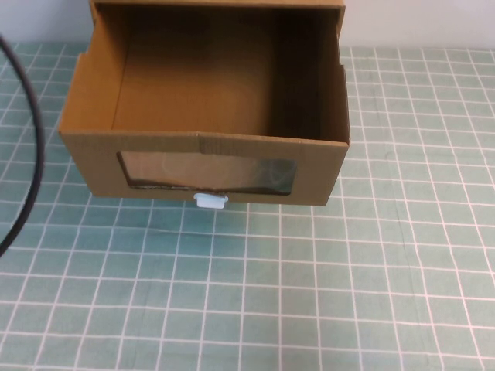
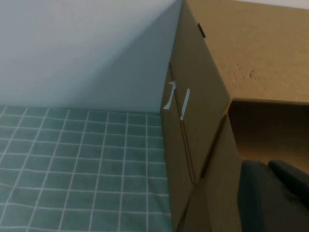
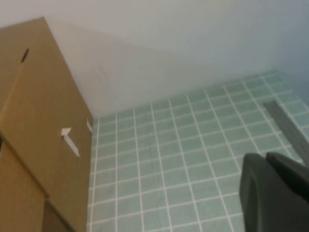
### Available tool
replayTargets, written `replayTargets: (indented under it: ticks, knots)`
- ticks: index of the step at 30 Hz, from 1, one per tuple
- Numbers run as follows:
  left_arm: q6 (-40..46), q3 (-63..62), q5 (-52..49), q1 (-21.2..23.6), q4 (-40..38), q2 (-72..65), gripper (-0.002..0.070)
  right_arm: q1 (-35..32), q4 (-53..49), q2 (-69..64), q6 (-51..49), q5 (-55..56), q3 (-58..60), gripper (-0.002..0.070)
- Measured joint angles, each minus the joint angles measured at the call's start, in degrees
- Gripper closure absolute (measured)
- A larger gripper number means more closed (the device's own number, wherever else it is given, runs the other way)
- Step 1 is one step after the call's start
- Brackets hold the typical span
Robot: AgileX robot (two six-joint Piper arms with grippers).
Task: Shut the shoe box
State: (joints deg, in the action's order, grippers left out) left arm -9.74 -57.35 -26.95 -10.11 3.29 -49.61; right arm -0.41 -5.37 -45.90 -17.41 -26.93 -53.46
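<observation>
The shoe box (image 1: pixel 205 166) is brown cardboard, and its drawer is pulled out toward me, empty inside. The drawer front has a clear window (image 1: pixel 209 173) with a small white pull tab (image 1: pixel 210 202) below it. The outer sleeve (image 1: pixel 216 5) shows at the top edge. Neither gripper appears in the high view. In the left wrist view my left gripper (image 2: pixel 268 165) is shut and empty, close beside the box's side (image 2: pixel 198 106). My right gripper (image 3: pixel 265 155) is shut and empty, over the mat and apart from the box (image 3: pixel 38 111).
A green grid mat (image 1: pixel 309 294) covers the table. A black cable (image 1: pixel 32 147) curves along the left edge. A white wall (image 3: pixel 169 58) stands behind the box. A grey strip (image 3: pixel 286 124) lies on the mat near the right gripper.
</observation>
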Motion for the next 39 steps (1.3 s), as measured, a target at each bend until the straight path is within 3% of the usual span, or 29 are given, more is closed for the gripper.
replayTargets:
  ticks: [4,8,13,18,24,33,39]
  knots:
    - [3.0,-1.4,3.2,0.0,-2.3,-5.2,0.068,1.8,2.1,-3.7,5.0,-0.3,0.0,0.069]
    - [9.7,-7.3,3.3,0.0,-5.2,-12.3,0.068,7.6,4.2,-6.0,17.9,-1.4,-0.4,0.069]
    - [23.4,-19.9,-2.6,0.0,-18.4,-22.6,0.068,12.3,6.1,-8.8,24.9,-8.4,-3.9,0.069]
    - [37.9,-35.4,-16.0,0.0,-32.6,-34.7,0.068,14.4,7.8,-11.3,33.2,-16.5,-9.8,0.069]
    - [40.1,-51.5,-28.2,-0.1,-36.8,-49.1,0.068,15.3,20.0,-11.9,44.3,-19.8,-13.5,0.069]
    - [39.9,-64.4,-32.6,-0.6,-41.0,-62.0,0.068,15.3,42.7,-14.4,58.7,-18.4,-13.5,0.069]
    - [39.9,-66.2,-33.0,-1.4,-41.5,-64.9,0.068,15.4,48.4,-18.2,68.0,-19.8,-13.5,0.069]
